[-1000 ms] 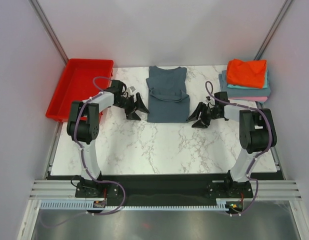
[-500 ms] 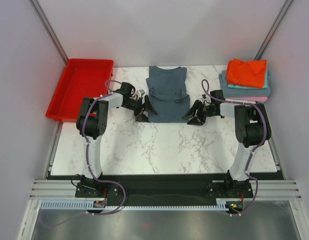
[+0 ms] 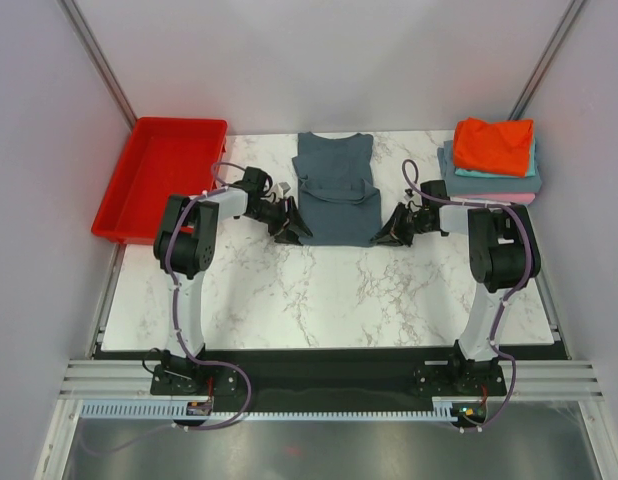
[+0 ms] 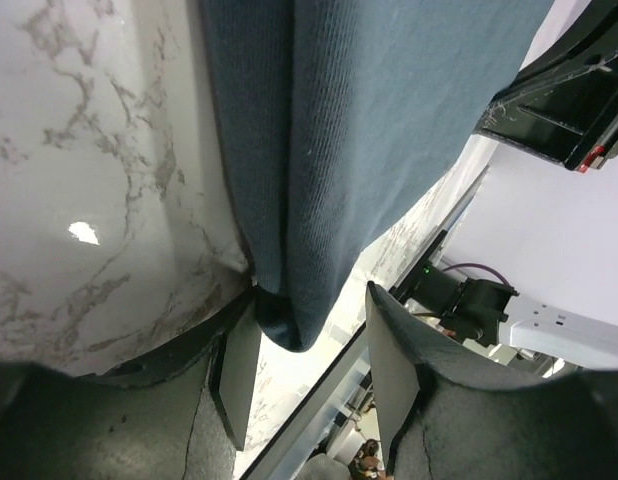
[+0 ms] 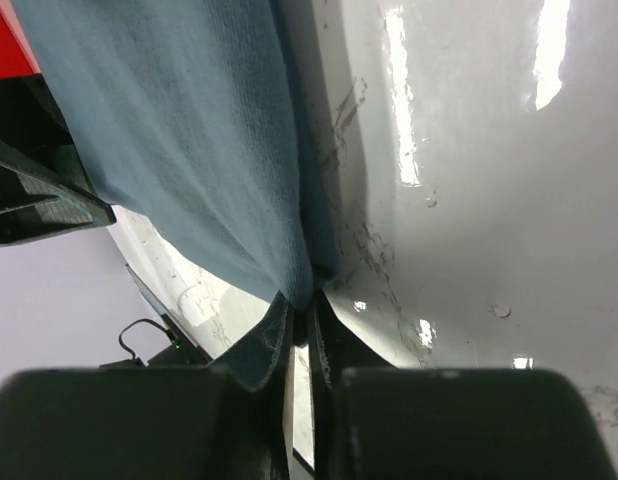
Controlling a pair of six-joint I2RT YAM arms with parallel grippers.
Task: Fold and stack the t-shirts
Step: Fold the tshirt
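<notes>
Checking the top view first, I saw the blue-grey shirt [image 3: 334, 188] flat on the marble table [image 3: 319, 290], centre far side, neck toward the back wall, folded edge toward the arms. Both arms were reaching in low, one at each near corner of it.

The left gripper [image 3: 288, 224] was at the near-left corner. In its wrist view the fingers [image 4: 236, 375] stood about half apart with the shirt corner lying between them. The cloth touched one finger, and bare table showed between it and the other finger. So: not clamped, just straddling the corner.

The right gripper [image 3: 391, 229] was at the near-right corner. Its wrist view showed the fingers [image 5: 341, 350] drawn almost together, only a thin slit left, with the shirt edge running down into that slit and a flap of cloth draped over one finger. I logged that as a pinch on the shirt, down at table level.

The other shirts sat folded in a stack at the far-right corner of the table, well apart from both grippers: orange-red shirt [image 3: 494, 145] on top, teal shirt [image 3: 479, 173] edge under it, pink shirt [image 3: 524, 198] edge at the bottom. A red tray [image 3: 154, 190] sat off the far-left edge of the table, near the left arm's elbow, apart from the blue-grey shirt.
</notes>
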